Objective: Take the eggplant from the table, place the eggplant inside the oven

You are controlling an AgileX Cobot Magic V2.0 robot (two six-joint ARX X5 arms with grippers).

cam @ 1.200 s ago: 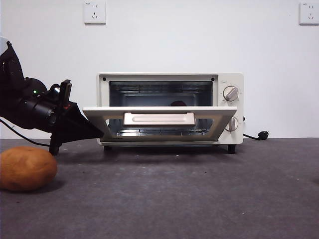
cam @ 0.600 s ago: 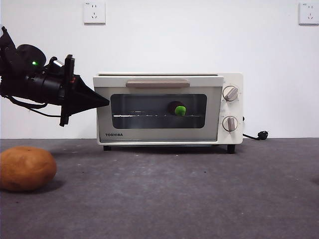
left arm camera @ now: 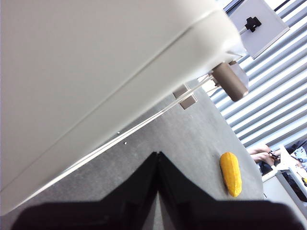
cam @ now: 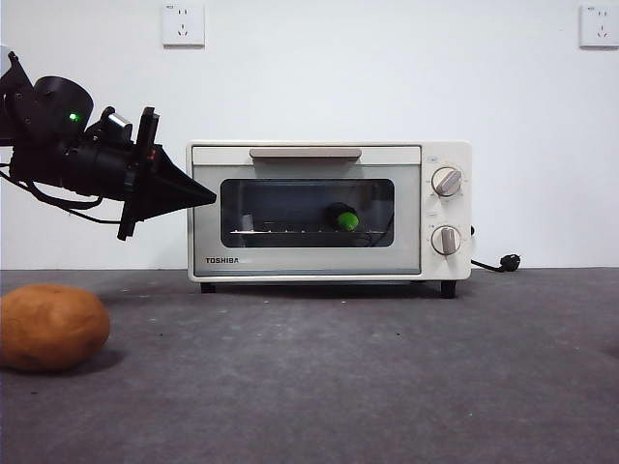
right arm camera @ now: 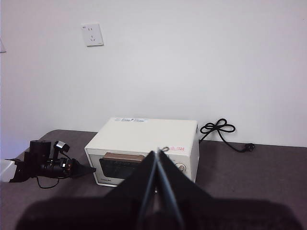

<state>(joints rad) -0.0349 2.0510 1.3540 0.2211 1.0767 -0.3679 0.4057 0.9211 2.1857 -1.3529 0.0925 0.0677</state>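
Observation:
The eggplant (cam: 338,215) lies on the wire rack inside the oven (cam: 329,211), dark behind the glass, with its lime-green cap (cam: 349,221) showing. The oven door is closed and its bar handle (cam: 306,153) is at the top. My left gripper (cam: 207,198) is shut and empty, its tip just at the door's upper left edge. In the left wrist view the shut jaws (left arm camera: 157,156) point along the oven's cream wall (left arm camera: 96,72). My right gripper (right arm camera: 158,153) is shut and empty, held high and far back from the oven (right arm camera: 144,146).
A round brown potato (cam: 50,327) rests on the dark grey table (cam: 387,387) at the near left. A yellow corn cob (left arm camera: 231,173) lies on the table in the left wrist view. The oven's black power cord (cam: 503,262) trails off to the right.
The oven door swung up from half open to fully closed. My left gripper rose from beside the door's lower edge to its upper left edge.

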